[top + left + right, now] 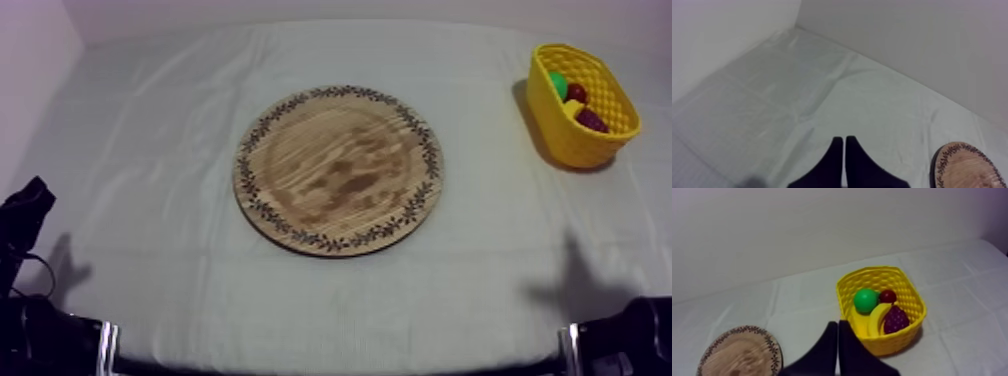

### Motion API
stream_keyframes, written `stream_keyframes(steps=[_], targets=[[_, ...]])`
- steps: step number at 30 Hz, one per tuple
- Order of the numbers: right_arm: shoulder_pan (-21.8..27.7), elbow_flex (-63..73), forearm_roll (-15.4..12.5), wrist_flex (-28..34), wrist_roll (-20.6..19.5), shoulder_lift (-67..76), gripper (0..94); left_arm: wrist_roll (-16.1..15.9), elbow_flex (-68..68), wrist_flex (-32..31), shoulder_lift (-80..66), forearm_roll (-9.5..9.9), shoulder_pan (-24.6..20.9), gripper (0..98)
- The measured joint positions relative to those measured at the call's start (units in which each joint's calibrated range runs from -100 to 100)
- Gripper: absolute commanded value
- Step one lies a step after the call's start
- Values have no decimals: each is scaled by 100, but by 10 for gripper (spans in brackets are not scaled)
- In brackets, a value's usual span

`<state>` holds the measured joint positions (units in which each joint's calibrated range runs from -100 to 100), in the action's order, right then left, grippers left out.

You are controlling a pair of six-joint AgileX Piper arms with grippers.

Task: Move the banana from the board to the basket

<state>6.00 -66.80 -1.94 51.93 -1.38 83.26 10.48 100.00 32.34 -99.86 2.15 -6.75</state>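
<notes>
The round wooden board point(338, 169) with its patterned rim lies bare in the middle of the table. At the far right stands the yellow basket point(553, 105); the banana point(877, 319) lies inside it beside a green fruit point(865, 300), a small red fruit point(888, 295) and dark grapes point(896, 320). My right gripper point(838, 325) is shut on nothing, well short of the basket point(907, 285). My left gripper point(844, 141) is shut on nothing too, over bare cloth beside the board's edge point(967, 167). Both arms rest low at the front corners in the top view.
White walls close the table at the back and left. Wrinkled grey-white cloth point(180, 130) covers the whole table around the board. The board's edge point(739, 353) also lies left of my right gripper.
</notes>
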Motion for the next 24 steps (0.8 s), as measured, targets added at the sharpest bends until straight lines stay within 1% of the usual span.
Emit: stream_keyframes(steps=[7,10,17,20,24], targets=[[-334,-1501,140,-408,-124,972,3,0,0,0,0,0,0,1],[-414,-2055,147,-541,-93,1183,3,0,0,0,0,0,0,1],[-430,-2979,19,-648,16,1233,2,0,0,0,0,0,0,1],[-442,-3052,-71,-655,138,1233,9,0,0,0,0,0,0,1],[-478,-3065,-126,-719,138,1238,10,-3,0,0,0,0,0,1]])
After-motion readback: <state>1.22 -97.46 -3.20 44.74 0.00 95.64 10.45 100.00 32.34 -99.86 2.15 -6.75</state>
